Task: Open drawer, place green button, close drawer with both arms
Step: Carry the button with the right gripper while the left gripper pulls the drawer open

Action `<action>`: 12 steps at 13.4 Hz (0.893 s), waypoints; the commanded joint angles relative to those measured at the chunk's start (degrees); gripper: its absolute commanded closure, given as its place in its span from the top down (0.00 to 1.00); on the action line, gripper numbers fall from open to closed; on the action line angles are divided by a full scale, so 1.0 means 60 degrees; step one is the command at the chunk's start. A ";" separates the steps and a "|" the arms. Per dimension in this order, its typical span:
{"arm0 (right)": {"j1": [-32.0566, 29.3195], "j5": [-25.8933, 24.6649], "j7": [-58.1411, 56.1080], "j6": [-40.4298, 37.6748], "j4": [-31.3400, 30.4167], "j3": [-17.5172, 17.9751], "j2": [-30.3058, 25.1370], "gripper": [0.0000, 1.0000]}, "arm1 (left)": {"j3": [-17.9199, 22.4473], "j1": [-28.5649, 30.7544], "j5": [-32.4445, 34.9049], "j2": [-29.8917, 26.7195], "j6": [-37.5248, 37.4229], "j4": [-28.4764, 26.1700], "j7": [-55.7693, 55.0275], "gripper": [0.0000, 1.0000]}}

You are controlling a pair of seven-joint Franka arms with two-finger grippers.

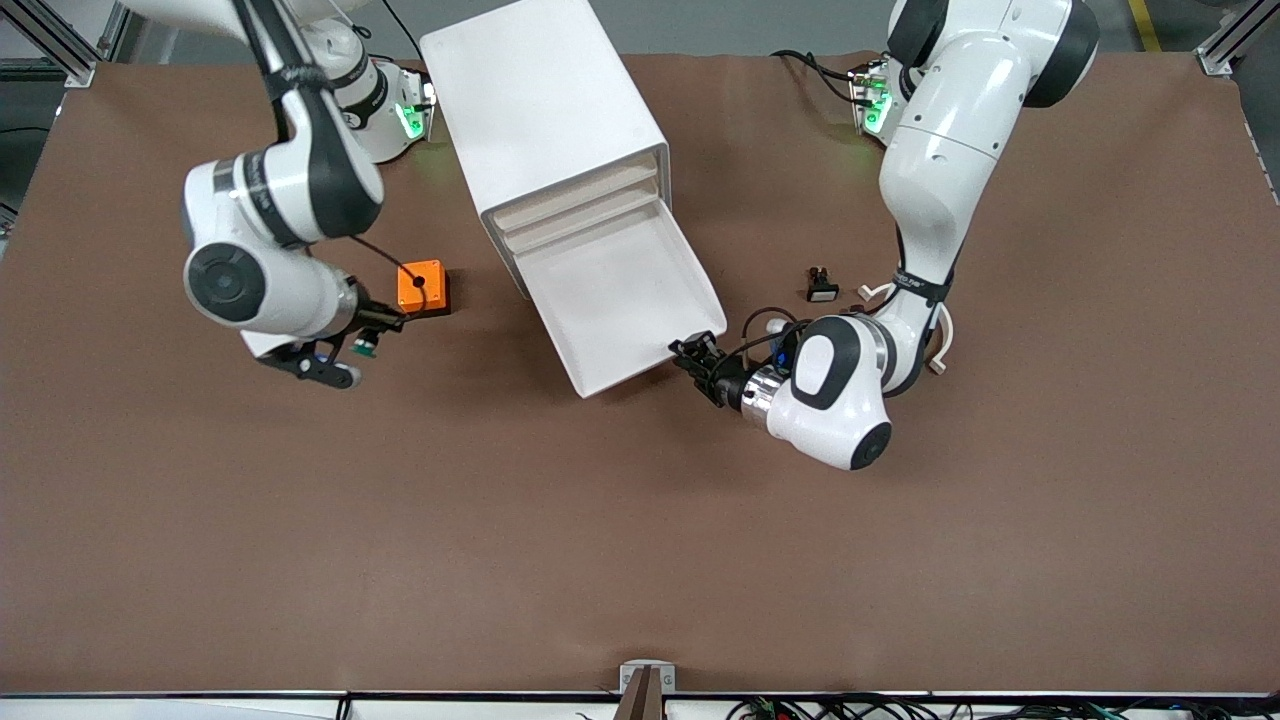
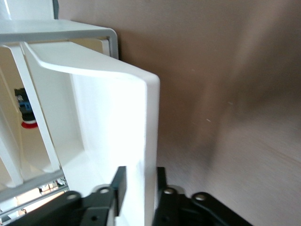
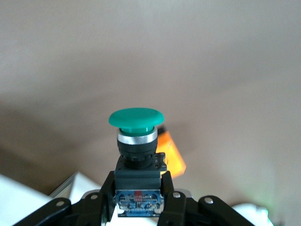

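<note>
Nearby, orange cube (image 1: 421,287) sits beside cabinet (image 1: 545,120), apart.

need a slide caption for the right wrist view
Right hand shut on the green-capped button, held up in the air, orange cube visible past it.

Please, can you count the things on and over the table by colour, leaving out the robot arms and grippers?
White: 2, the cabinet with its open drawer and the curved piece by the right arm
Orange: 1, the cube
Green: 1, the green-capped button held in the right gripper
Black with white cap: 1, the other button
Total: 5
</note>
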 commanded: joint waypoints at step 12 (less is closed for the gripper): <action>0.3957 0.1727 0.8939 0.2734 0.1822 -0.0081 0.2567 0.00 | 0.3420 0.0783 0.1221 -0.0250 0.0249 0.0698 0.5777 1.00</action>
